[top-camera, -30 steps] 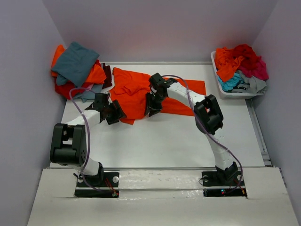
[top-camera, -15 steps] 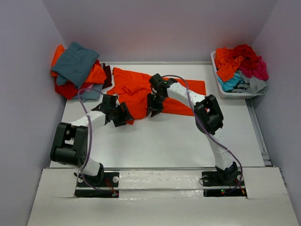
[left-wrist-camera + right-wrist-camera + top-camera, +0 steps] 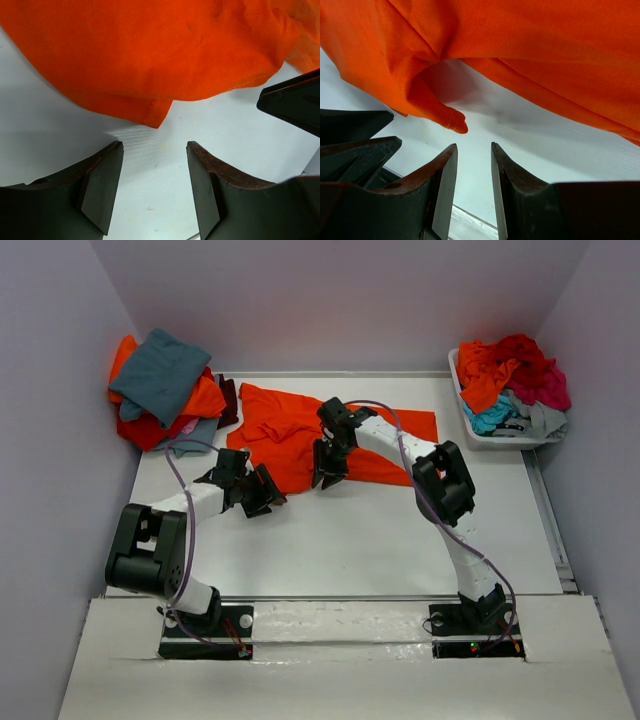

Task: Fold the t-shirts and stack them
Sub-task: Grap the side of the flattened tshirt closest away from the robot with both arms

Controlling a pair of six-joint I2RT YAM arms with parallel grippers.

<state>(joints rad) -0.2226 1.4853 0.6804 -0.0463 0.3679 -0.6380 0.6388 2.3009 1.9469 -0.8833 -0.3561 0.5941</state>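
White bin (image 3: 497,443) at far right of table (image 3: 380,540) — pale walls around.

Bright orange t-shirt (image 3: 285,425) on a white table (image 3: 380,530); teal-grey shirt (image 3: 160,370); white bin (image 3: 500,444); pale lilac walls (image 3: 330,300).

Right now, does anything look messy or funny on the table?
Yes. The orange t-shirt lies rumpled, its near edge bunched and curled up instead of flat. The white bin is heaped with shirts above its rim.

Orange shirt (image 3: 275,430): middle hidden under right gripper (image 3: 326,480) and its arm from above; cut off by top edge in both wrist views. Bin (image 3: 476,430): mostly buried under clothes (image 3: 510,375). Shirt pile (image 3: 160,375): lower layers covered, count unclear.
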